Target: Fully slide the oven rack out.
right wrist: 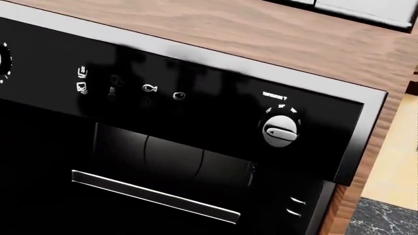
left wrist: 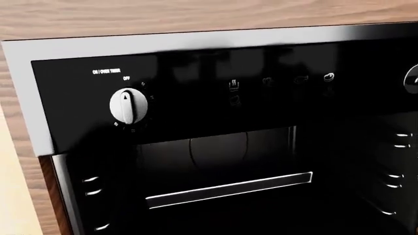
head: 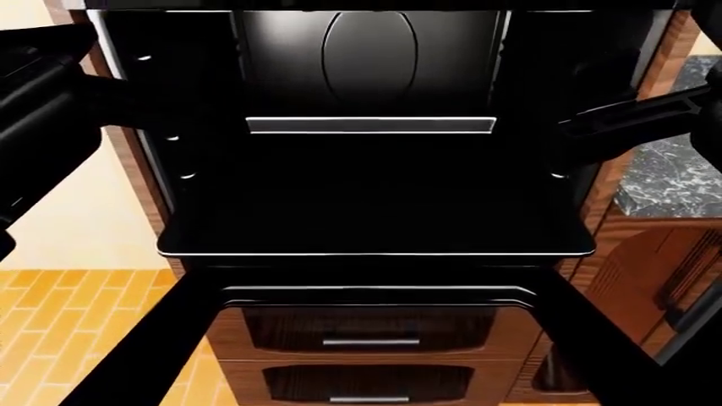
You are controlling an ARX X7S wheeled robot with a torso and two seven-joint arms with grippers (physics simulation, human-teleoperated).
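Right, nearest me: the black oven door frame with see-through pane (head: 373, 296) hangs open and down, and brown wooden drawers with silver handles (head: 370, 342) show through it. Just beyond, the wide flat glossy black oven rack with thin silver rim (head: 376, 241) sits with its front edge about at the cavity mouth. Looks still pushed in; can't see the back edge against the runners. The whole slide out is still left, I'd judge.

Both dark arms flank the opening, left arm (head: 46, 93) and right arm (head: 643, 114), well apart from the rack. Fingers on neither gripper show in any view; can't tell if open or closed.

Deeper in: narrow silver-rimmed black bar (head: 370, 124), then the oval back panel (head: 370, 51). Above, a black control panel with white round knobs (left wrist: 128, 105).
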